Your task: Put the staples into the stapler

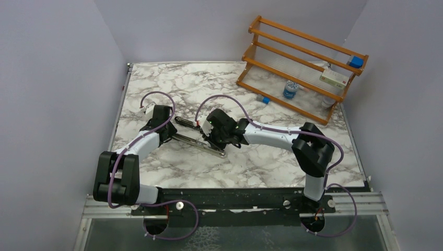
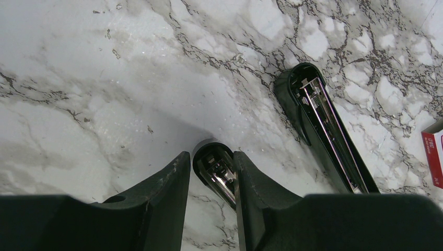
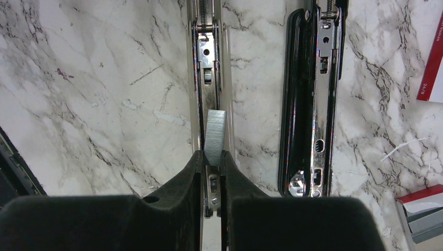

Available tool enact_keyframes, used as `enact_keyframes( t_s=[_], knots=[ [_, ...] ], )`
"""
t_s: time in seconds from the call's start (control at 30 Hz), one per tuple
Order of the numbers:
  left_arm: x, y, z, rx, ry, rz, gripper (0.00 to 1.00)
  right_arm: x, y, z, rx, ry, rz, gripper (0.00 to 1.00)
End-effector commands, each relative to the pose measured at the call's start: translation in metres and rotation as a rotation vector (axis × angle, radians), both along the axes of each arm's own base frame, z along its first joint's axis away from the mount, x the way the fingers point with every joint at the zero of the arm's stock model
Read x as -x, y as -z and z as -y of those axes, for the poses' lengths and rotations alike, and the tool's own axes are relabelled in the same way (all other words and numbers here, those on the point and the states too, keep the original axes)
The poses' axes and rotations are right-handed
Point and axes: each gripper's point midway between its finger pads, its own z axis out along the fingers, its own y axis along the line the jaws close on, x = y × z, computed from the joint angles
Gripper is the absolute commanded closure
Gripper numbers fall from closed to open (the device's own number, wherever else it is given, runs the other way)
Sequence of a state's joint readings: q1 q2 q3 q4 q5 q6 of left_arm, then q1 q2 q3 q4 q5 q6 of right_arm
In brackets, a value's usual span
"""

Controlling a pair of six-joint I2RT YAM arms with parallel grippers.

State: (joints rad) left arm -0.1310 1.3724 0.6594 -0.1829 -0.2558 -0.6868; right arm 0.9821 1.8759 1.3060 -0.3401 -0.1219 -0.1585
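Note:
The black stapler [image 1: 196, 144] lies opened flat on the marble table, another stapler beside it. My left gripper [image 2: 211, 157] is part open around the rounded end of one stapler [image 2: 217, 170]; the other lies free to the right. In the right wrist view the silver channel [image 3: 208, 63] runs straight ahead, with the black stapler [image 3: 312, 104] beside it. My right gripper [image 3: 211, 157] is shut on a grey strip of staples [image 3: 215, 136], held over the channel. The pink-red staples box [image 3: 431, 68] shows at the right edge.
A wooden rack [image 1: 300, 63] stands at the back right with a small bottle [image 1: 290, 90], a flat box [image 1: 334, 78] and blue pieces on it. An opened red and grey box part [image 3: 418, 201] lies close to the right gripper. Walls close in both sides.

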Motion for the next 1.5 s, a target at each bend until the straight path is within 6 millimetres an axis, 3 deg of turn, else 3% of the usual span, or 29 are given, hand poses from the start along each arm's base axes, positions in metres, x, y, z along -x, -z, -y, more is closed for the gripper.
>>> enact_keyframes(
  t_s=[0.0,0.73,1.27,1.47],
  knots=[
    [0.013,0.005,-0.008,-0.031,-0.003,-0.042,0.62,0.001,0.001,-0.004,0.001,-0.026,-0.012,0.99],
    [0.013,0.005,-0.008,-0.034,-0.004,-0.041,0.62,0.011,0.012,-0.003,0.032,-0.085,-0.056,0.99],
    [0.013,0.006,-0.009,-0.034,-0.005,-0.043,0.62,-0.006,-0.020,-0.004,-0.038,-0.014,0.060,0.99],
    [0.013,0.006,-0.009,-0.033,-0.006,-0.044,0.62,-0.004,-0.013,-0.003,-0.018,-0.026,0.040,0.99]
  ],
)
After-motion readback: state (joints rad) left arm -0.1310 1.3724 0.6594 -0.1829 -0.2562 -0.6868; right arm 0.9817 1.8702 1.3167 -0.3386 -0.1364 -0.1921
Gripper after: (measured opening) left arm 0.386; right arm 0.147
